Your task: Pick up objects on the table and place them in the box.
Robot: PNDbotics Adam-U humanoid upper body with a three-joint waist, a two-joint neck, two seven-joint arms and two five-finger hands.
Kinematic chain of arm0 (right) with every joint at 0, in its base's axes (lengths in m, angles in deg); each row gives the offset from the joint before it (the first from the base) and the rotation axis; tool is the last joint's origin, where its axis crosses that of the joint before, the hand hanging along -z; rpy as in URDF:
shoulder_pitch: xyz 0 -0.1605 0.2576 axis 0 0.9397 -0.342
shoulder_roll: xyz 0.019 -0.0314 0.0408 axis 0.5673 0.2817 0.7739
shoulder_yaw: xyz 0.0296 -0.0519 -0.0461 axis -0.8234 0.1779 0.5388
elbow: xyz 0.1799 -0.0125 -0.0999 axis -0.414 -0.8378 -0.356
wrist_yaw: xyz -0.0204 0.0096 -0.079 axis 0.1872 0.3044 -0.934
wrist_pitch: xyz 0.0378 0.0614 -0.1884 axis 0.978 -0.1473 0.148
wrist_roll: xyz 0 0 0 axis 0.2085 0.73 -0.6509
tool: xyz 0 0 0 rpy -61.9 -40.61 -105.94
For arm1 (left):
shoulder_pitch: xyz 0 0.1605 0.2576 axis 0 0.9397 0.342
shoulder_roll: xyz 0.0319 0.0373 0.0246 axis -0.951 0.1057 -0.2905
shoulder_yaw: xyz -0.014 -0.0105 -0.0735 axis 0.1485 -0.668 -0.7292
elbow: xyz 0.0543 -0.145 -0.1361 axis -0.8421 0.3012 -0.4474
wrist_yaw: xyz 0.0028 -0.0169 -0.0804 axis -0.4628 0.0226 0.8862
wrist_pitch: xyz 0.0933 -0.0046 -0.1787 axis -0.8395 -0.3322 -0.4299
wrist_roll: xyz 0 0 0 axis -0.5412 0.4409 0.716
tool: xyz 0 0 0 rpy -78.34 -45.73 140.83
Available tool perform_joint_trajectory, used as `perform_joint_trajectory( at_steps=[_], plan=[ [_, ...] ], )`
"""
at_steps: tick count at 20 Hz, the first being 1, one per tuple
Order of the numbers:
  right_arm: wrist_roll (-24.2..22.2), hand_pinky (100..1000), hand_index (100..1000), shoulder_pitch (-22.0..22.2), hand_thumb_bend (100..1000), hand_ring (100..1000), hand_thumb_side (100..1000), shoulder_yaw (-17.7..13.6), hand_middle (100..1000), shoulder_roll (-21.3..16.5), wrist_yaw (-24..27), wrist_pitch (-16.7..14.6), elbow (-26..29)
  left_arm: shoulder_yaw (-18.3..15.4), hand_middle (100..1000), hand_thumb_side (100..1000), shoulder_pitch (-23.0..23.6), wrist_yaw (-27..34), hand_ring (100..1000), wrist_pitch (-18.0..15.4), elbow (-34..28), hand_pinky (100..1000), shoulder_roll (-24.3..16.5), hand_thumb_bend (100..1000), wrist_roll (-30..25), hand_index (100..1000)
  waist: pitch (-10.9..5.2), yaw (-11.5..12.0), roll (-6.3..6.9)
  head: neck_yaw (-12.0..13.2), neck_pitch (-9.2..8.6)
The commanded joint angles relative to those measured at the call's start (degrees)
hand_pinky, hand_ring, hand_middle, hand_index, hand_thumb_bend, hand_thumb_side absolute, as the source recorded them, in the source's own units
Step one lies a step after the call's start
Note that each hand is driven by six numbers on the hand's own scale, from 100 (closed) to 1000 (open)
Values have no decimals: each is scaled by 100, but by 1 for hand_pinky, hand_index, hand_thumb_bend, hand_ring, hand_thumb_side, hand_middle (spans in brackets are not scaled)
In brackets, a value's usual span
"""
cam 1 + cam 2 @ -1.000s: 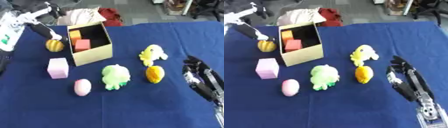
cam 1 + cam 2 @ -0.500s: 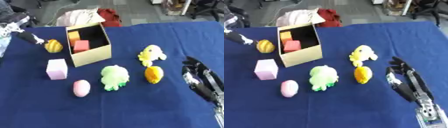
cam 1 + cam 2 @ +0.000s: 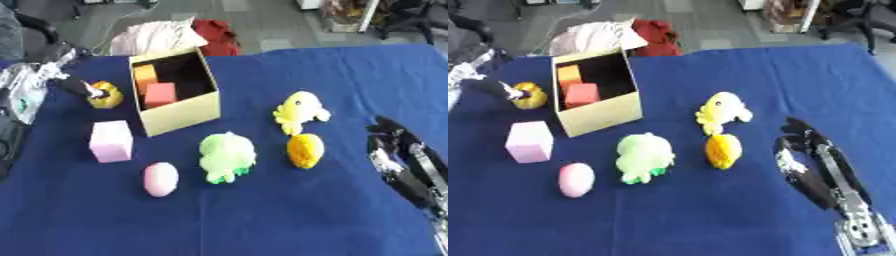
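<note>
My left hand (image 3: 83, 89), fingers wide open toward the yellow toy (image 3: 107, 96) just left of the open box (image 3: 179, 114), reaches to lift it in; my right hand (image 3: 811, 162) idles, fingers relaxed.

Office or lab, grey floor (image 3: 262, 20), office chair (image 3: 411, 15)

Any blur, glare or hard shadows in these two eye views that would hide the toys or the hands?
Left eye view: soft overall, even light, no glare; the left hand by the small yellow toy is smeared. Right eye view: equally soft; the box interior is dark behind its two blocks, and the right hand stays fairly distinct.
</note>
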Motion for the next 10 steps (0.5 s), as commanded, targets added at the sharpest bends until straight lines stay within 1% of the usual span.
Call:
perform_joint_trajectory(
  at_steps=[1,6,10],
  plan=[
    [-23,838,958,-71,100,829,732,-1,826,-29,34,-15,67,-85,733,280,-133,-132,715,149,158,782,-66,580,117,837,2,-12,24,26,-63],
    [-28,838,958,-72,100,830,733,-1,826,-21,42,-18,66,-82,713,248,-74,-126,693,188,313,770,-8,538,175,818,6,-14,21,20,-58],
    [-30,838,958,-69,100,830,734,-3,826,-17,43,-19,60,-79,664,194,-51,-23,645,165,326,751,13,491,213,775,3,-15,11,28,-63]
  ],
)
